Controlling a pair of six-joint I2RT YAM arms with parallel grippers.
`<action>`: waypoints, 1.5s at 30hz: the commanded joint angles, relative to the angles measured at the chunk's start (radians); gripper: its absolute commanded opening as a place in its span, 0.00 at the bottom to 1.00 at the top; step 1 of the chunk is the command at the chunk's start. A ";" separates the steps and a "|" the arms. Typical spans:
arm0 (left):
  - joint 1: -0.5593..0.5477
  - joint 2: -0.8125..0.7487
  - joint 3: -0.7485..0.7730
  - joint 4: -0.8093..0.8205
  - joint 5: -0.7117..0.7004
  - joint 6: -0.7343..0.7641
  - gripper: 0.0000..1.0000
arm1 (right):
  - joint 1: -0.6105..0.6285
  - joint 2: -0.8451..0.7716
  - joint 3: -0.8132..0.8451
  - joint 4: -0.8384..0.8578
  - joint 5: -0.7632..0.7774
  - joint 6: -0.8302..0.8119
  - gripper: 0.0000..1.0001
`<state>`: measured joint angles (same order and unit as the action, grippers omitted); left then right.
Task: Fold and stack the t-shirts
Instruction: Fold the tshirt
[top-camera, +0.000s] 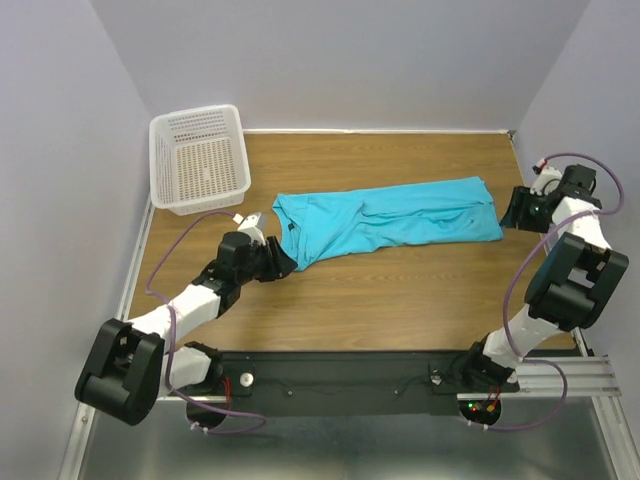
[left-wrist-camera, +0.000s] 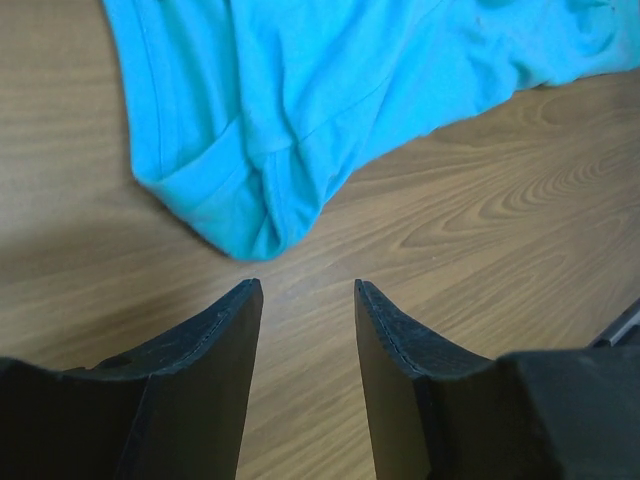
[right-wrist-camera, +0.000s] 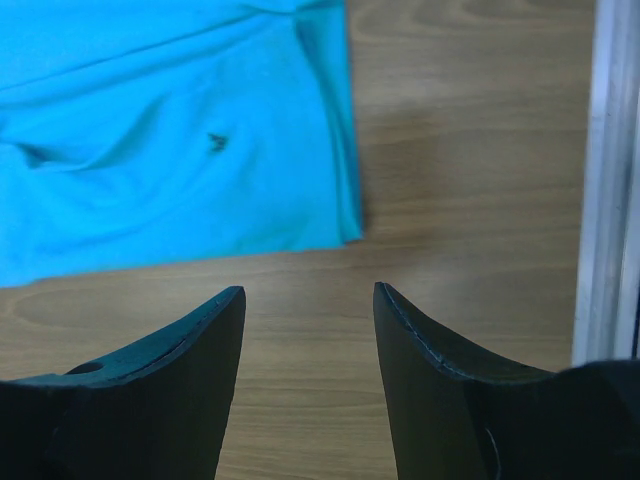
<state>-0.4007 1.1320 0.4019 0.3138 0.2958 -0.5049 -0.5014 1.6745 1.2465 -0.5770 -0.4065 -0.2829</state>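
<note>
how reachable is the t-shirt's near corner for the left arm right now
Probably yes: the open left claw sits just short of the turquoise t-shirt corner, only wooden table between them.

white mesh basket (top-camera: 200, 160) at far-left corner, wooden table (top-camera: 400, 290)

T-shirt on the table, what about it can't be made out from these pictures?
1. Top view: the turquoise t-shirt lies bunched lengthwise; its own top layer hides the layers beneath.
2. Left wrist view: only one end shows; top and right edges cut off the rest.
3. Right wrist view: the small dark mark on it is too small to identify.
</note>
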 joint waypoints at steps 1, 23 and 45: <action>0.013 0.000 -0.021 0.134 0.011 -0.078 0.54 | -0.008 0.042 0.034 0.023 0.024 -0.001 0.60; 0.051 0.126 -0.061 0.254 -0.003 -0.205 0.56 | -0.014 0.234 0.065 0.071 -0.025 0.128 0.47; 0.056 0.227 -0.029 0.200 -0.014 -0.231 0.56 | -0.016 0.235 0.050 0.101 0.015 0.126 0.03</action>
<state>-0.3500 1.3445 0.3412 0.5098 0.2604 -0.7456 -0.5159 1.9213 1.2877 -0.5144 -0.4000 -0.1528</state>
